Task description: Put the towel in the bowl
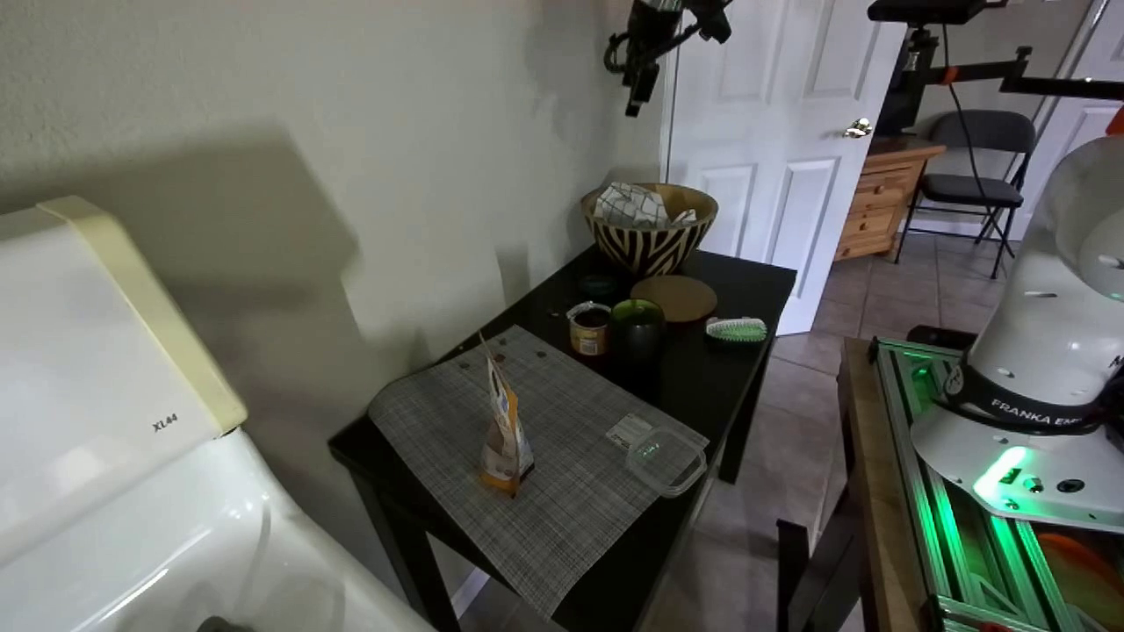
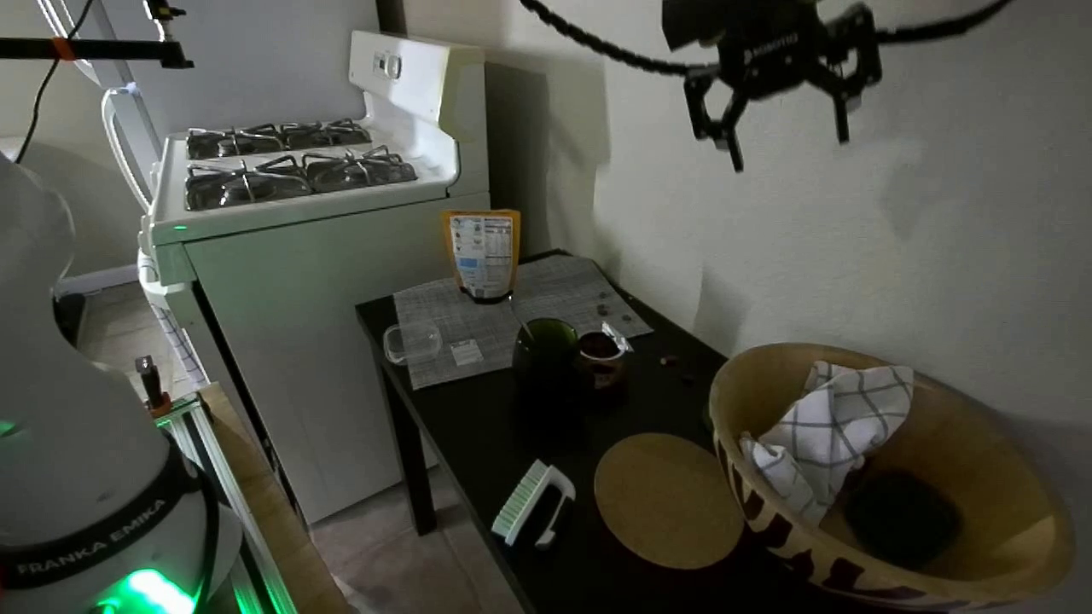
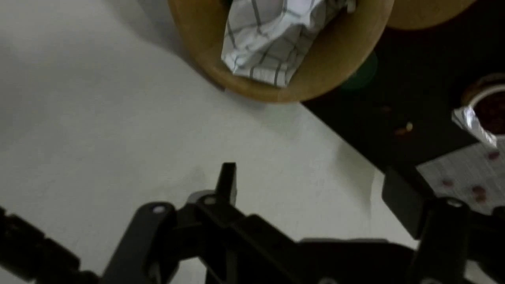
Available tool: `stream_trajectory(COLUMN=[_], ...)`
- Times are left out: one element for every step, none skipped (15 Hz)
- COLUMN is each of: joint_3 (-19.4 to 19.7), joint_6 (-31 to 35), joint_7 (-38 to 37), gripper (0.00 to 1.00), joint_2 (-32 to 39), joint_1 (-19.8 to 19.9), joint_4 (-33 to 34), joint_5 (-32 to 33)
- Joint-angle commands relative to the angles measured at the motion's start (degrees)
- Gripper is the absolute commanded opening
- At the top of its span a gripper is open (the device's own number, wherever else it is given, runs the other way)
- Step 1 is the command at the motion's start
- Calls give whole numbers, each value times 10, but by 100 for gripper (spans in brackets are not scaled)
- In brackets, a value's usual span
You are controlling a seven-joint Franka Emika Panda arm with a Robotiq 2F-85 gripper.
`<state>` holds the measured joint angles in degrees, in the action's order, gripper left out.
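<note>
The white towel with grey check lines lies crumpled inside the large wooden bowl. The towel shows in both exterior views [image 1: 630, 205] [image 2: 840, 418] and in the wrist view [image 3: 272, 43]. The bowl has a dark zebra-like pattern outside and stands at one end of the black table; it shows in both exterior views [image 1: 650, 250] [image 2: 1015, 477] and in the wrist view [image 3: 347, 59]. My gripper is high above the table near the wall, apart from the towel and bowl. Its fingers are wide apart with nothing between them, in an exterior view [image 2: 789, 143] and the wrist view [image 3: 313, 187].
A dark round thing [image 2: 904, 518] lies in the bowl. Beside the bowl are a round brown board [image 2: 670, 501], a brush [image 2: 533, 503], a green cup [image 2: 546, 345] and an opened can [image 1: 589, 329]. A standing pouch [image 2: 484, 254] and clear lid [image 1: 666, 461] rest on the grey mat [image 1: 562, 518].
</note>
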<state>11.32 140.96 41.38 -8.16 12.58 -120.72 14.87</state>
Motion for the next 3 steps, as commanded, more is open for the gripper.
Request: stream_trajectory(joint_3=[6, 6, 5], joint_6=[-3, -8, -14], joint_7=[17, 28, 31], gripper=[100, 100, 100], joint_2=[-26, -49, -66], joint_1=[-20, -30, -37], joint_4=[1, -1, -5], joint_5=[-20, -33, -38])
